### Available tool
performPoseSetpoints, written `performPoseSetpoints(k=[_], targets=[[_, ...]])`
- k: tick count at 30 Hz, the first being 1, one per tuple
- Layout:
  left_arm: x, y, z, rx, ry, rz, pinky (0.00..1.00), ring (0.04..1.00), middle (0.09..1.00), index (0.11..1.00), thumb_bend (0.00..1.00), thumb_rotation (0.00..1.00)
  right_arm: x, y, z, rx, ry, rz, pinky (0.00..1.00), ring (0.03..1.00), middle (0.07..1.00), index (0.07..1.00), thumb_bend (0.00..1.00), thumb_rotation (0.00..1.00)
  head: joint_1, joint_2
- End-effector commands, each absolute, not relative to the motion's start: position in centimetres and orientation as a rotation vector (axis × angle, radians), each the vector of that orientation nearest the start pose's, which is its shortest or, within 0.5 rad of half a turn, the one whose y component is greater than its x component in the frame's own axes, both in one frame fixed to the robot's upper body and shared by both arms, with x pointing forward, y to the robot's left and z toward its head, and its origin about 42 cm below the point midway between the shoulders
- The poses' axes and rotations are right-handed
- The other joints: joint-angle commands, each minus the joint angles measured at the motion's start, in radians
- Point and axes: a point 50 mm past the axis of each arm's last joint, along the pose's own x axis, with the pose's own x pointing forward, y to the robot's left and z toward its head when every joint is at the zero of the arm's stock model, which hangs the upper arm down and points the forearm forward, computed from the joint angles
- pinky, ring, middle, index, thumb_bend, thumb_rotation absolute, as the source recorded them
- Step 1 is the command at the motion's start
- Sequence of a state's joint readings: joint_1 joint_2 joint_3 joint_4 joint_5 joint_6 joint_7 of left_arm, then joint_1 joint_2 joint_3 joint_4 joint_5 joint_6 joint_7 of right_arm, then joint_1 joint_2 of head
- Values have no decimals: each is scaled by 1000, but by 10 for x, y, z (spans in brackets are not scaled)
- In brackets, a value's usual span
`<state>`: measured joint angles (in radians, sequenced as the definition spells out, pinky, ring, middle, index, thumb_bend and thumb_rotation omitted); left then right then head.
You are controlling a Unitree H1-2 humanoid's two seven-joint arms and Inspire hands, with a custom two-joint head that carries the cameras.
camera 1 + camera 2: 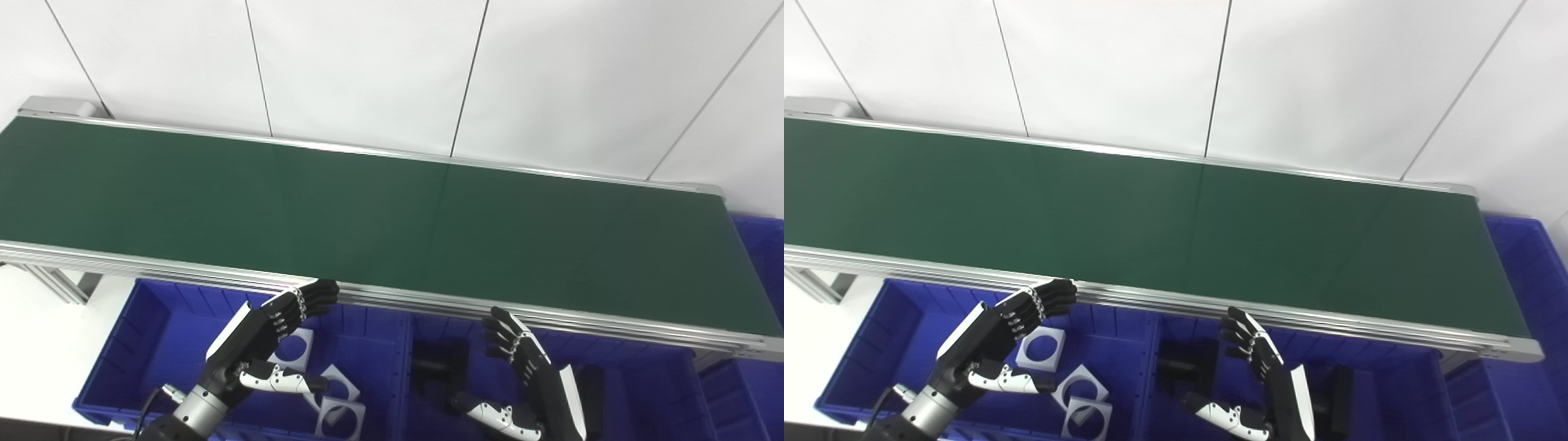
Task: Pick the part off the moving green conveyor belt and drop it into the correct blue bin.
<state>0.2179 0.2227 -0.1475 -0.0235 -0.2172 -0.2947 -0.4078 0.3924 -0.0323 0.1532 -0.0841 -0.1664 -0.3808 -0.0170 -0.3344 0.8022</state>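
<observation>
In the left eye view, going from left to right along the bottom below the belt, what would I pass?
Left hand → white square parts with round holes in the left blue bin → black parts → right hand.

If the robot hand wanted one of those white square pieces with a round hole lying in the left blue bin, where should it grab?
Probably from above, across two opposite straight edges of the white square piece. It lies flat on the floor of the left blue bin, so its sides are the reachable faces. The left robot hand, open, hangs just over it.
</observation>
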Motion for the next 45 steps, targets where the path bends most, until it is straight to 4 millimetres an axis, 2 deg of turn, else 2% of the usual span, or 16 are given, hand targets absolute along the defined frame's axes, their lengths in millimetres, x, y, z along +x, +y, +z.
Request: performPoseSetpoints(k=[1,5,10,17,18,21,27,32,34,35,37,40,44,45], targets=[[205,236,81,-31,-147,-499,842,848,850,831,862,94,150,-193,69,-141,-119,90,705,773,807,852,801,286,0,1],[207,235,80,-27,-162,-501,840,848,846,827,852,106,151,-195,69,-149,-121,89,698,771,806,854,805,299,-24,9],[209,240,79,-62,-156,-502,858,860,853,829,857,93,152,-190,68,-144,-118,90,701,776,812,856,802,297,-119,1],[210,247,77,-30,-163,-484,835,857,857,832,863,132,155,-186,66,-168,-119,100,693,767,807,854,801,337,-136,3],[211,248,77,-35,-163,-485,834,857,857,832,862,133,156,-185,66,-173,-122,100,692,766,807,854,802,341,-164,1],[211,251,77,-55,-156,-488,855,865,856,826,872,120,157,-181,66,-176,-123,97,696,763,806,851,806,341,-178,-2],[210,250,77,-37,-149,-473,840,857,854,823,868,115,157,-183,69,-177,-115,105,673,759,807,856,801,362,-105,21],[212,244,79,-58,-157,-494,835,857,853,821,869,113,157,-186,71,-175,-122,95,692,764,804,849,808,342,-99,25],[212,242,80,-57,-155,-495,838,856,851,819,877,118,156,-188,72,-169,-118,92,702,768,807,849,804,333,-63,34],[212,238,80,-56,-158,-496,838,856,850,819,880,121,156,-191,72,-165,-117,93,706,770,809,850,803,330,27,46],[212,229,81,-55,-157,-494,835,851,845,817,882,133,155,-199,72,-160,-121,96,713,771,807,853,787,304,84,50],[212,215,86,-46,-159,-500,824,842,842,818,881,143,154,-207,74,-150,-126,95,714,773,809,857,769,289,92,42],[212,206,89,-48,-175,-502,824,848,850,822,862,125,154,-209,73,-134,-115,96,720,777,807,858,774,257,95,38],[212,206,89,-44,-179,-502,826,851,851,826,857,134,154,-209,73,-138,-115,97,718,776,806,859,778,275,96,38]])
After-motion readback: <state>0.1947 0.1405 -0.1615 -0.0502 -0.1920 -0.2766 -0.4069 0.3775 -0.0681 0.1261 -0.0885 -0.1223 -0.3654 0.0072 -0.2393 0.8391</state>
